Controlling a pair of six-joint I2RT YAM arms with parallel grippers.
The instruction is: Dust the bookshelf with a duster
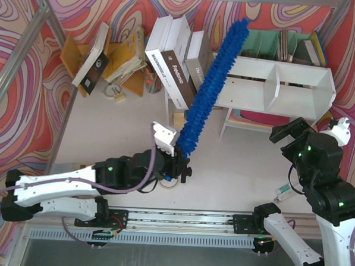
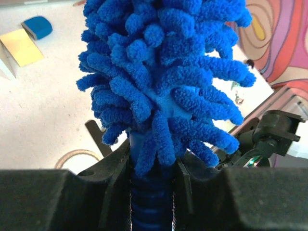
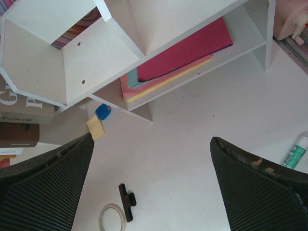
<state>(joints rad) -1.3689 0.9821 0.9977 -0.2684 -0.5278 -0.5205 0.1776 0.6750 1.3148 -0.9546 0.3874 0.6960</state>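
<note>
The left claw (image 2: 151, 168) is pinching the duster (image 1: 212, 87) at its handle, angling the fluffy head toward the bookshelf's (image 1: 299, 74) left end for sweeping, while the right claw (image 1: 290, 139) is hanging spread, empty, before the bookshelf.

The space was enclosed by walls (image 1: 17, 17) covered in swirling red, pink, orange and teal patterns. A white tabletop (image 1: 105, 141) was evenly lit. Aluminium frame bars (image 1: 19, 58) were set against the walls, and a slotted metal rail (image 1: 179, 219) was fixed along the near edge.
</note>
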